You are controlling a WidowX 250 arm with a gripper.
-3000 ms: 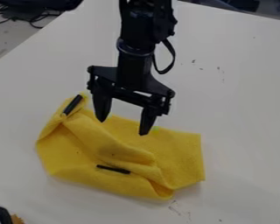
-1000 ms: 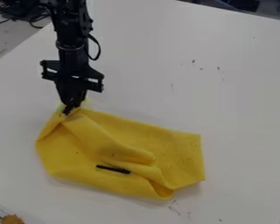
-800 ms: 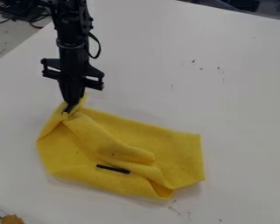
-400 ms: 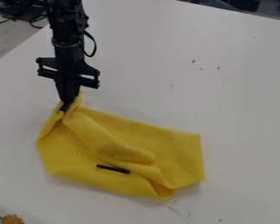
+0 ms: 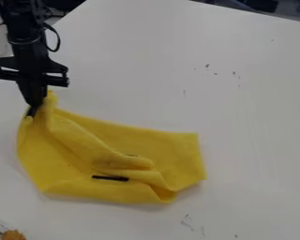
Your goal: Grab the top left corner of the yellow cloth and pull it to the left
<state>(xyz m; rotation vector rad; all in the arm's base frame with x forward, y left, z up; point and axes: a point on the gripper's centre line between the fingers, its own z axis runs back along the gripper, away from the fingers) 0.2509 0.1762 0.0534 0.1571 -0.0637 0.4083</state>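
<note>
My pincer (image 5: 36,104) grips the yellow cloth (image 5: 115,164) by its upper-left corner; since the earlier frame, both have shifted left across the bench (image 5: 259,117).

arm (image 5: 21,23): upper part cut off by top edge, upper left. gripper (image 5: 34,103): tips partly hidden at raised corner of yellow cloth (image 5: 177,152); exact grip on fabric can't be made out. dark strip (image 5: 32,111) at same corner: upper end hidden by gripper. cloth underside and inside of folds hidden. thin dark mark (image 5: 132,155) on cloth: too small to tell. orange-brown thing (image 5: 13,235), lower left: cut off by bottom edge, kind unclear. specks (image 5: 207,65) on white table (image 5: 146,61): too small to identify.
</note>
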